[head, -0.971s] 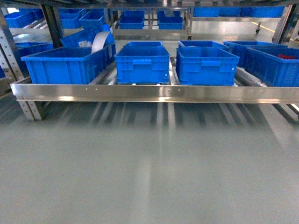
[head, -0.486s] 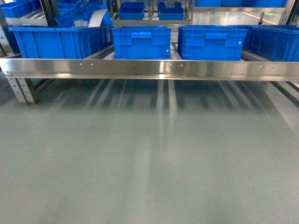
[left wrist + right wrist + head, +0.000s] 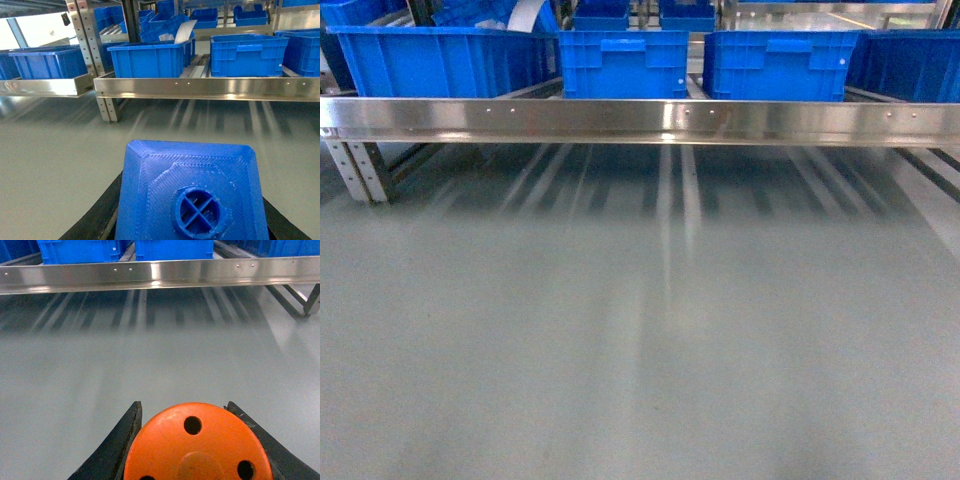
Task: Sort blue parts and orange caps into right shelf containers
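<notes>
Your left end effector (image 3: 192, 235) pinches a blue part (image 3: 192, 192); the right end effector (image 3: 192, 465) grips an orange cap (image 3: 197, 445) (holes up). Both hang over floor before the right shelf's (image 3: 640, 120) front rail, where containers (image 3: 625, 62) sit.

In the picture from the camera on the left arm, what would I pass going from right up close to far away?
blue part held in the left gripper → bare grey floor → shiny front rail of the right shelf → blue containers on it
</notes>
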Tool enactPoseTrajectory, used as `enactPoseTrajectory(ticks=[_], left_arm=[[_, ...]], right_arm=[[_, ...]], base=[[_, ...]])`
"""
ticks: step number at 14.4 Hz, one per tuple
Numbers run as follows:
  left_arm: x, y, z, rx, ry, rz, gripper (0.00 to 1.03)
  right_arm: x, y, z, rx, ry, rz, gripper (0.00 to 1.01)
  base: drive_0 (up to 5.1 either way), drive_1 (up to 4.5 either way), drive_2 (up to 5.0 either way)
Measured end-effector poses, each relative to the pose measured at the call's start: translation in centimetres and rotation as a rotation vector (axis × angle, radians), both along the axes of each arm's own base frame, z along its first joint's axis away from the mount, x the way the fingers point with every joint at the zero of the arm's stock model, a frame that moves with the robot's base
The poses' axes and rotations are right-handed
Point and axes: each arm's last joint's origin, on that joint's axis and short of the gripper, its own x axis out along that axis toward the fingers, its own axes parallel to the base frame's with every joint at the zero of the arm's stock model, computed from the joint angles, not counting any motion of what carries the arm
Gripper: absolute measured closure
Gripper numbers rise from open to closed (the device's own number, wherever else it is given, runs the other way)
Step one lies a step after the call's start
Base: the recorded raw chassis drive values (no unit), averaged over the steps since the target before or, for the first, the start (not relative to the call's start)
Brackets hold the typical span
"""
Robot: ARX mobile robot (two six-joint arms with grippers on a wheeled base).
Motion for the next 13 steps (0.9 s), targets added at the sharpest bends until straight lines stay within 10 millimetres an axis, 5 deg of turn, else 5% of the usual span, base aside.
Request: enactPoseTrajectory(ticks=[13], left_arm=[[-0.04,0.04,0.06,-0.002,-0.005,0.002,0.59]], right_arm=[[0.0,0.01,0.04,0.001,-0.003,0.003,0.59]], base=[[2.7,1.62,-4.6]])
